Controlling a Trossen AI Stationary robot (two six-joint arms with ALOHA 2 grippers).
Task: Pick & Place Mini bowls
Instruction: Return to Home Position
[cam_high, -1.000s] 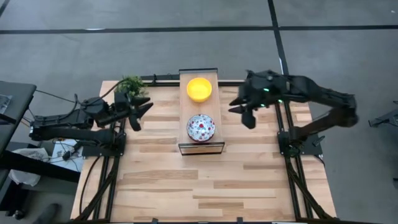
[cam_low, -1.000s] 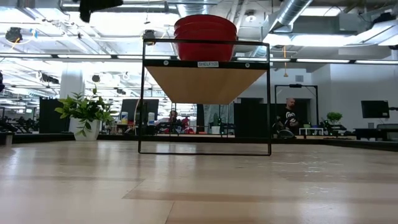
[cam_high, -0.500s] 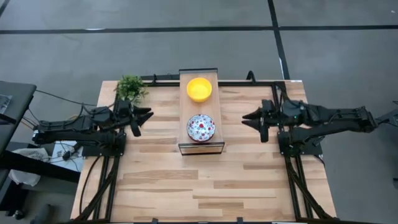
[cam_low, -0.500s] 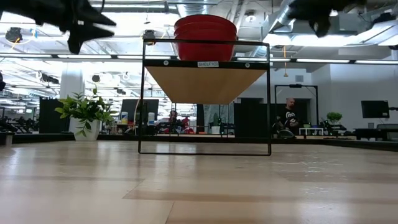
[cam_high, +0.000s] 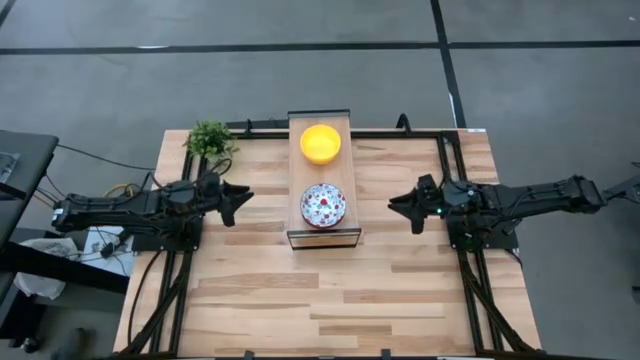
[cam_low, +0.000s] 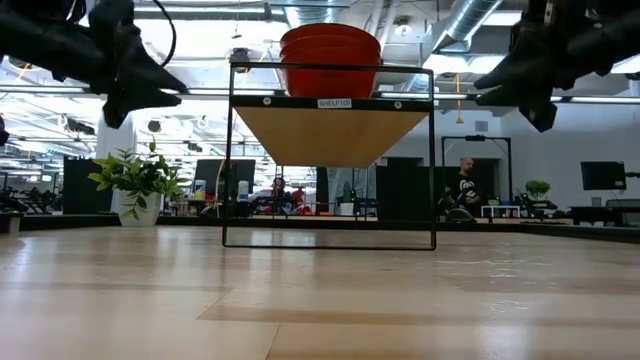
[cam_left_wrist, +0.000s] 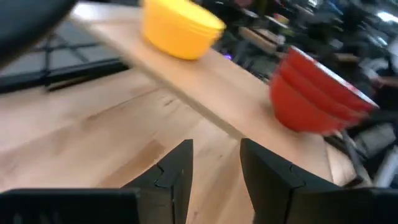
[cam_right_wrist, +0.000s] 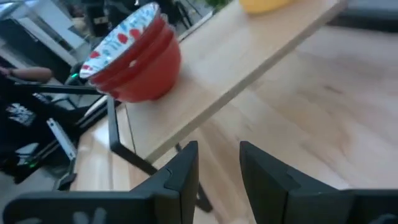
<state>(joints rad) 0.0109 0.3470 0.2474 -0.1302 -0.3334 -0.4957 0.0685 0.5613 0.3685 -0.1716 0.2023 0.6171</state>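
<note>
Two stacks of mini bowls stand on their bases on a raised wooden shelf (cam_high: 322, 232) at the table's middle. The yellow stack (cam_high: 320, 143) is at the far end. The stack that is floral inside and red outside (cam_high: 323, 204) is at the near end. My left gripper (cam_high: 243, 194) hovers left of the shelf, open, pointing at it (cam_left_wrist: 216, 168). My right gripper (cam_high: 396, 206) hovers right of the shelf, open, also pointing at it (cam_right_wrist: 219, 167). Nothing lies between either pair of fingers. The low view shows the red stack (cam_low: 330, 60) between my left gripper (cam_low: 165, 88) and right gripper (cam_low: 495, 90).
A small green potted plant (cam_high: 209, 138) stands at the table's far left corner. The shelf rests on a black metal frame (cam_low: 431, 160) with open room beneath the board. Bare wooden tabletop (cam_high: 330, 300) stretches toward the near edge. People (cam_low: 462, 185) show in the room beyond.
Both grippers have come down from high above the table to about shelf height, each rolling at the wrist. The right arm has also folded back and swung toward the near edge. The bowls have stayed put.
</note>
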